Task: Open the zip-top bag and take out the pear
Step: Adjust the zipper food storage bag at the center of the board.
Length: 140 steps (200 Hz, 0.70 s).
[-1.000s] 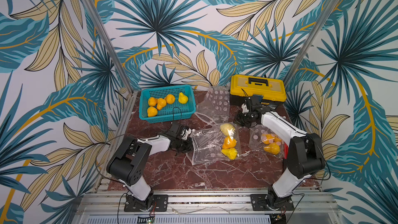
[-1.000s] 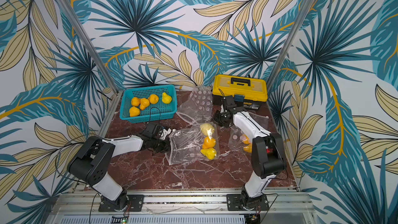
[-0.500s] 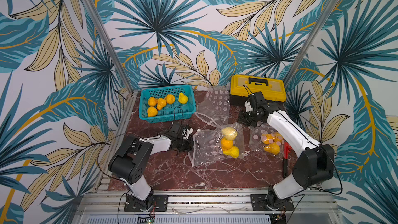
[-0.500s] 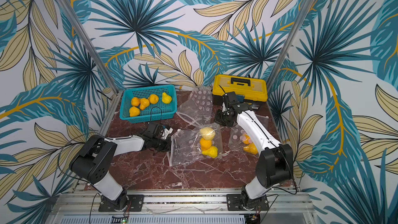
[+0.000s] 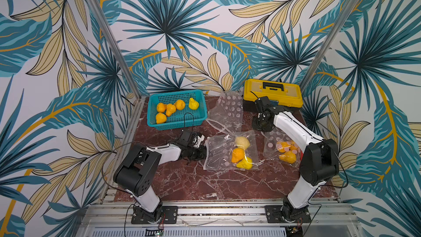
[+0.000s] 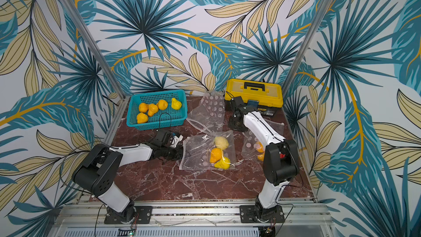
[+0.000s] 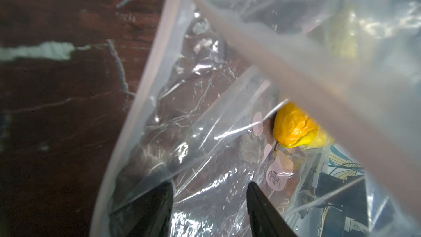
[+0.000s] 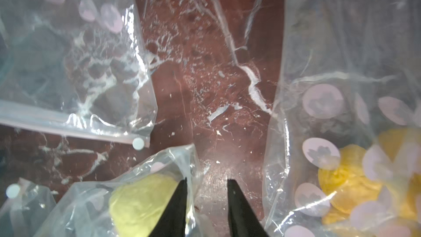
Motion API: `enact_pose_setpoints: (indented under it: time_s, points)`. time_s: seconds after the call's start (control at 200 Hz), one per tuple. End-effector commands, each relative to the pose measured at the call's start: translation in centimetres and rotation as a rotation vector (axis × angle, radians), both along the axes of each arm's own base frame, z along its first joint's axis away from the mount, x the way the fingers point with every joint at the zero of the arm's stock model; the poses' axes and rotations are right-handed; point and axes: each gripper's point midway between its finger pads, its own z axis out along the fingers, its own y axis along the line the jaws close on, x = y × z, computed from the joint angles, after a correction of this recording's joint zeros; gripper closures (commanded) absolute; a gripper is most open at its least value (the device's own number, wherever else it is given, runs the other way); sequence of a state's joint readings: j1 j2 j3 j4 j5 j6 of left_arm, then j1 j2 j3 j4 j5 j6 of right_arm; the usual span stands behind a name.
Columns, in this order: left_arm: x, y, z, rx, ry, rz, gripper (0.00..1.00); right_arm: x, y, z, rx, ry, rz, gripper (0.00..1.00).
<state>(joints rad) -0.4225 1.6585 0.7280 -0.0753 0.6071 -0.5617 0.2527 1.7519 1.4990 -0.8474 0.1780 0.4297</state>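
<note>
The left gripper (image 7: 209, 204), jaws spread, is half hidden inside the zip-top bag (image 5: 218, 153), mouth facing it; the right gripper (image 8: 206, 204) gapes over bare marble.

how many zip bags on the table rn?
3. An empty bag lies at the back between the basket and the toolbox; the middle bag holds three fruits; the third bag lies partly under the right arm. More may be hidden.

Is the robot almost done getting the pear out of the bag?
Partway. The middle bag already gapes open, and the open left gripper sits in its mouth. The open right gripper holds nothing. The orange pear is still inside, ungrabbed. Left: grab it and pull it out.
</note>
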Motion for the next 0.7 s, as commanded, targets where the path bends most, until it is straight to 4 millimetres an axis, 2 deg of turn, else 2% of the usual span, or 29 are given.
enact_pose_setpoints:
  time_s: [0.0,0.045,0.115,0.205,0.35,0.461,0.551,0.696]
  points:
    - [-4.2,3.8,-5.2,0.211,0.182,0.046,0.45,-2.0,-1.5,2.6,-0.094,-0.025,-0.005,0.6]
    - [-4.2,3.8,-5.2,0.211,0.179,0.045,0.45,-3.1,-0.6,3.1,-0.05,-0.026,0.024,0.6]
    - [-4.1,3.7,-5.0,0.208,0.177,0.046,0.44,-5.1,1.7,2.8,0.041,0.004,0.085,0.61]
    - [-3.8,3.5,-4.6,0.194,0.17,0.046,0.43,-7.9,4.5,1.0,0.137,0.086,0.143,0.63]
    - [-3.2,2.9,-3.1,0.162,0.136,0.046,0.41,-10.9,6.4,-2.3,0.143,0.188,0.167,0.66]
    - [-2.9,2.4,-1.9,0.129,0.118,0.043,0.4,-11.4,6.6,-4.8,0.109,0.235,0.156,0.67]
    - [-2.6,1.9,-1.0,0.109,0.098,0.038,0.4,-10.5,6.7,-6.2,0.102,0.212,0.151,0.67]
    - [-2.1,1.1,0.1,0.083,0.079,0.031,0.37,-9.5,8.5,-8.5,0.171,0.212,0.179,0.68]
